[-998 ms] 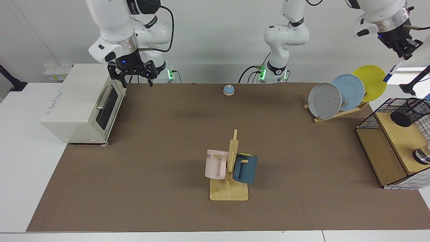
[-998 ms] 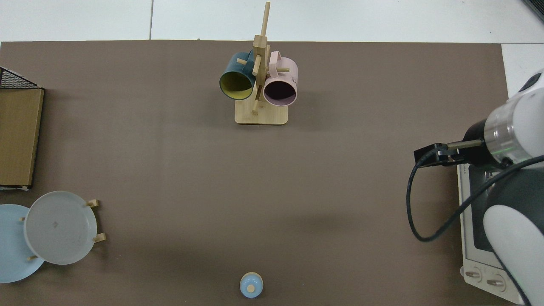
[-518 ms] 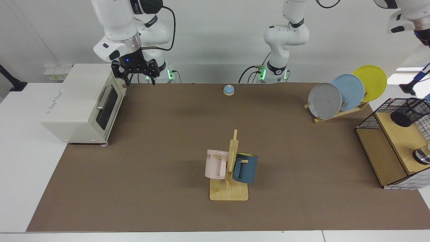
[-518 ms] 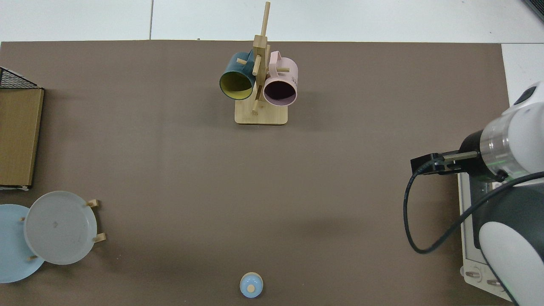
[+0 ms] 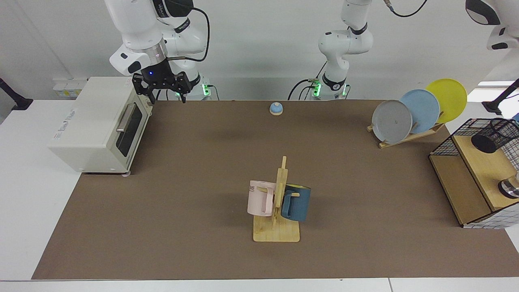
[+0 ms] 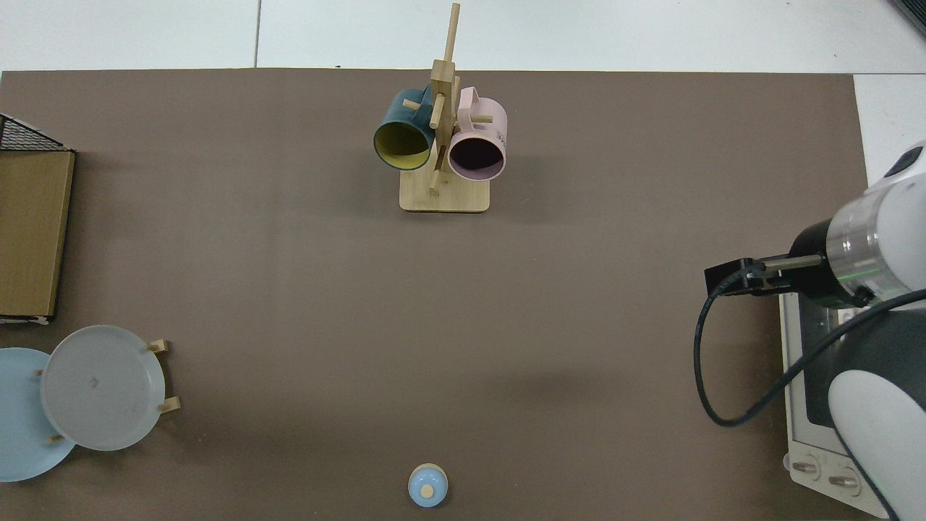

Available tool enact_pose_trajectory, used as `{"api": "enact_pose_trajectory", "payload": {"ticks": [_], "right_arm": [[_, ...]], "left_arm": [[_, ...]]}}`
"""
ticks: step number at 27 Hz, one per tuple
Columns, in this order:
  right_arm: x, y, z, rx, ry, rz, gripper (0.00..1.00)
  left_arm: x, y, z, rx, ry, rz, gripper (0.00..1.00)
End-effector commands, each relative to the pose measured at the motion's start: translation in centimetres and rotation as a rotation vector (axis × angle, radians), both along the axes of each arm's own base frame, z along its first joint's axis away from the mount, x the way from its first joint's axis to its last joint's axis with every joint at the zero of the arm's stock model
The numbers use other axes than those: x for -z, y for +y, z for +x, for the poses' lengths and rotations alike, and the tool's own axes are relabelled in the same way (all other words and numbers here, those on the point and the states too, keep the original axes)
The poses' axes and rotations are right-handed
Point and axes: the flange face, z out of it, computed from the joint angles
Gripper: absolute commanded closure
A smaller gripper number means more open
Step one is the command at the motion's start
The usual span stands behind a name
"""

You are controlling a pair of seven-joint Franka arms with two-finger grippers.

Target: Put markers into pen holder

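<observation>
The pen holder, a black wire-mesh cup, stands on the wooden shelf at the far right of the facing view, its dark mouth turned toward the table. No marker shows in either view. Of the left arm, a white link shows at the top right corner, and the base and lower links at the top middle; its gripper is out of frame. My right gripper hangs open and empty over the mat's back left corner, beside the toaster oven. In the top view the right arm's black gripper shows beside its wrist.
A white toaster oven sits at the left. A wooden mug tree with a pink and a blue mug stands mid-front. A plate rack with three plates and a small blue bell are at the back.
The left gripper, which held the marker above the shelf, has moved sideways out of the frame at the top right. The right gripper has shifted only slightly.
</observation>
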Motion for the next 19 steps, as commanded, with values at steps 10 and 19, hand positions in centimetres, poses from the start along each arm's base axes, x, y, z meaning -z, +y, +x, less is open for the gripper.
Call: {"api": "enact_pose_trajectory", "payload": {"ticks": [10, 19], "right_arm": [[0.1, -0.2, -0.2, -0.008, -0.018, 0.019, 0.00], [0.1, -0.3, -0.2, -0.007, -0.018, 0.019, 0.00]], "left_arm": [[3.7, 5.3, 2.1, 0.024, 0.022, 0.035, 1.00], [7.4, 6.3, 3.0, 0.021, 0.060, -0.003, 1.00]]}}
